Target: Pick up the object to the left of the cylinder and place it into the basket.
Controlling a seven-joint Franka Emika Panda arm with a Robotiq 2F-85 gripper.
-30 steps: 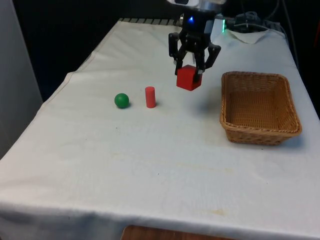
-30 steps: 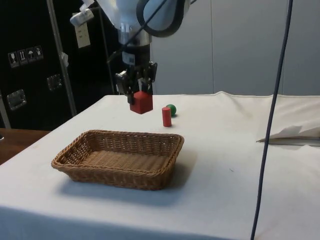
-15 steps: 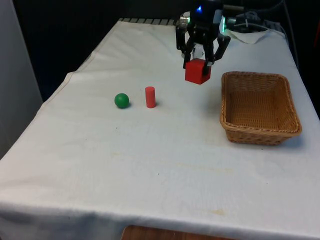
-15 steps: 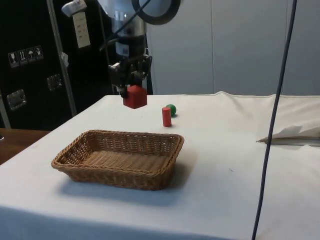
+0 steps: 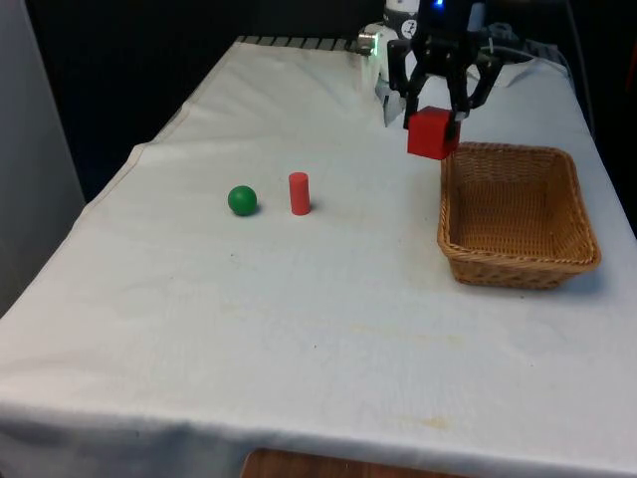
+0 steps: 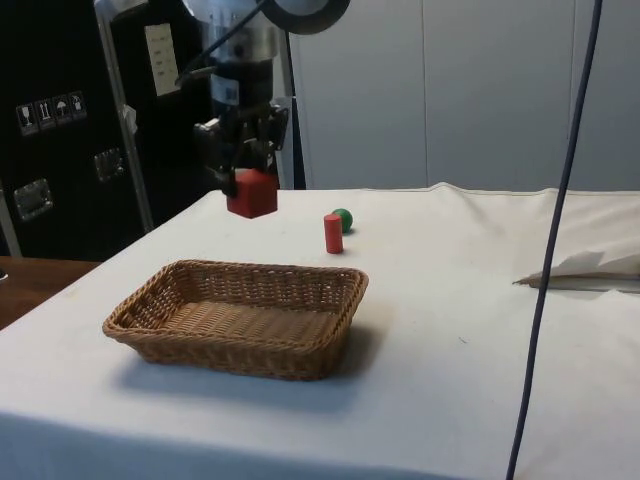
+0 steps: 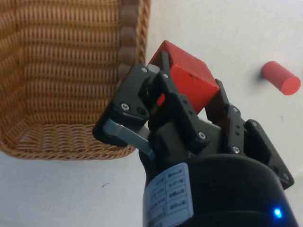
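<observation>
One red cube (image 5: 432,133) was clamped between the fingers of the end effector (image 5: 435,112), lifted clear of the desk (image 5: 299,299). Over the last second it moved from just right of the red cylinder (image 5: 299,193) toward the front view's right and rose, ending at the far-left corner of the basket (image 5: 518,214). In the side view the cube (image 6: 250,192) hung above and behind the basket's far edge (image 6: 240,315), not yet over the interior. The wrist view agreed: cube (image 7: 189,80) sat beside the wicker rim (image 7: 71,71), with the cylinder (image 7: 281,78) well apart.

Problem: seen from the front, the thing left of the cylinder was the green ball (image 5: 242,200), which sat untouched beside it. The cube started on the cylinder's right. My read: the transport step was nearly done, but likely with the wrong object unless "left" was meant from the robot's side.
</observation>
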